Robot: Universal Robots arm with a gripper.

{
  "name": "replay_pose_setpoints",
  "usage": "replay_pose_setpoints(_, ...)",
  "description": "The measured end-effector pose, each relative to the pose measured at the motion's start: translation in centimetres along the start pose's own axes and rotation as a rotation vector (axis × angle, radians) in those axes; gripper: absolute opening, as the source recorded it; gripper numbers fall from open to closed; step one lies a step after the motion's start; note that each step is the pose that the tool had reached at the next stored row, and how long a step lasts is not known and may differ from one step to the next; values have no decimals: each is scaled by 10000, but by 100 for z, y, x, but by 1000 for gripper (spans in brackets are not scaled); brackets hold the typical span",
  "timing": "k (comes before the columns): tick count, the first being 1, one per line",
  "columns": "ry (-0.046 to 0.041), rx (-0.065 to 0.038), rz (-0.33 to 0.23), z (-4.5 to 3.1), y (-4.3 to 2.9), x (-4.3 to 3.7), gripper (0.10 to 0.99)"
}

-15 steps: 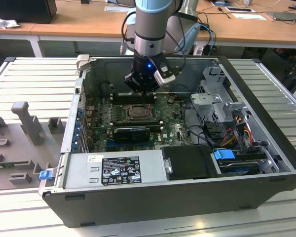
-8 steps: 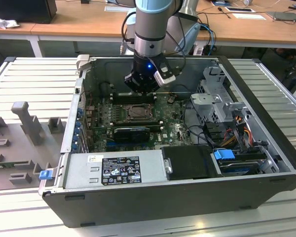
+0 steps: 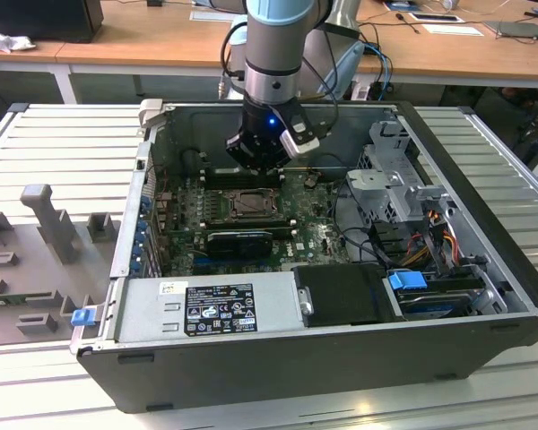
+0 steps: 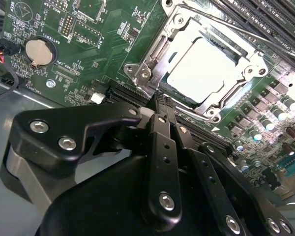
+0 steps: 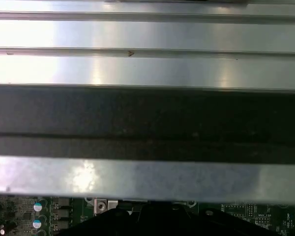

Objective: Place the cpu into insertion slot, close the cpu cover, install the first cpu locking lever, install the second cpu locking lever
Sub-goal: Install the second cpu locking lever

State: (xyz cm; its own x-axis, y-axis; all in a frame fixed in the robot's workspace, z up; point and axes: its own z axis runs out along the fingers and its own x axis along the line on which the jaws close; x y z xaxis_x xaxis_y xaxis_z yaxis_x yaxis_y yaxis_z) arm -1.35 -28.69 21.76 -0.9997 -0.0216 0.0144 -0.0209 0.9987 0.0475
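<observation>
My black gripper (image 4: pixel 160 101) hangs inside the open dark computer case (image 3: pixel 341 358), low over the green motherboard (image 4: pixel 103 44). In the second wrist view my two fingers meet at their tips, pressed together and holding nothing, just beside the socket's near edge. The small square cpu with its pale silver metal top (image 4: pixel 201 71) lies flat in the square metal-rimmed insertion slot (image 4: pixel 137 73). The thin silvery frame-shaped cpu cover (image 4: pixel 253 61) lies down around the chip, its window showing the chip's top. In the exterior view I hover just above the socket (image 3: pixel 248 204).
</observation>
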Motion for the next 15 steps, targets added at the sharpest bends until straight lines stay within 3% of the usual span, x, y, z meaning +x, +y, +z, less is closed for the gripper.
replay_pose_setpoints(15, 1, 0, 0, -117, 3, 2, 106)
